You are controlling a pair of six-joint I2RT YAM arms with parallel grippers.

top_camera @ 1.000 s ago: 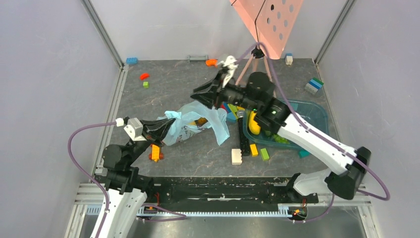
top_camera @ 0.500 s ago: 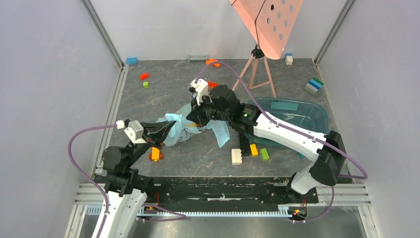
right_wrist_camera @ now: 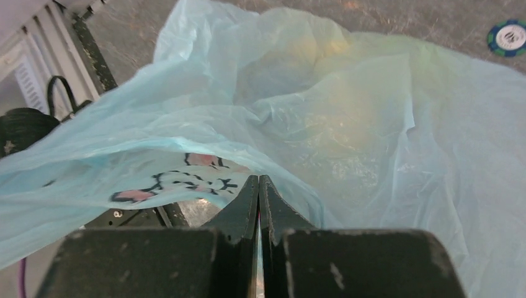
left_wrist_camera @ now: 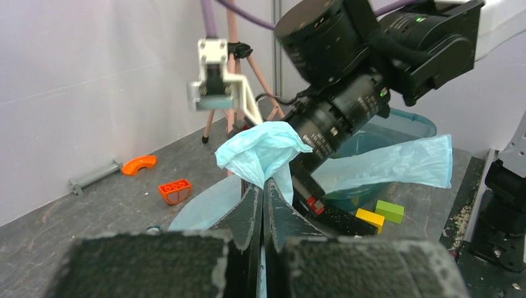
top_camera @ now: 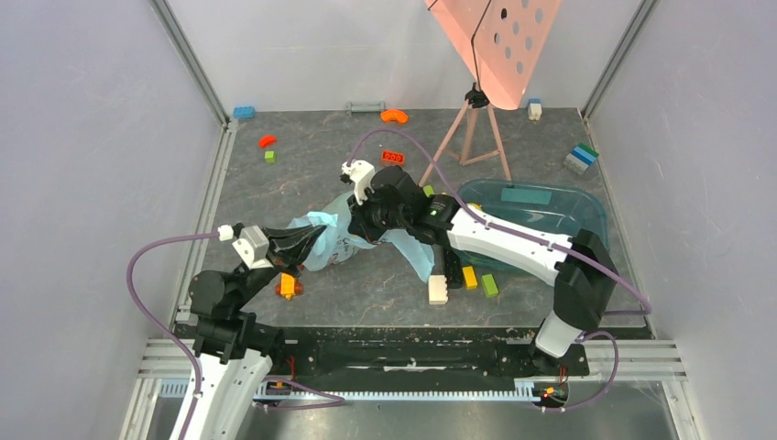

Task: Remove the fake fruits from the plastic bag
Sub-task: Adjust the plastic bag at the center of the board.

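The light blue plastic bag (top_camera: 337,240) lies crumpled at the table's middle, one loose flap (top_camera: 417,252) trailing right. My left gripper (top_camera: 310,240) is shut on the bag's bunched left handle (left_wrist_camera: 260,149), its jaws pressed on the film. My right gripper (top_camera: 363,223) reaches in from the right and is shut empty at the bag's upper edge (right_wrist_camera: 186,180), beside its dark printed mark (right_wrist_camera: 186,180). A yellowish-green tint (right_wrist_camera: 335,93) shows through the film; no fruit is plainly visible. The right arm (left_wrist_camera: 347,93) fills the left wrist view.
A teal tub (top_camera: 559,206) stands to the right. White (top_camera: 438,290), yellow (top_camera: 469,277) and green (top_camera: 489,285) bricks lie in front of it; an orange brick (top_camera: 288,286) lies by the left arm. A red brick (top_camera: 392,157) and a tripod (top_camera: 472,128) are behind.
My right arm has come down onto the bag and shut its gripper. The left gripper has kept its hold on the handle.
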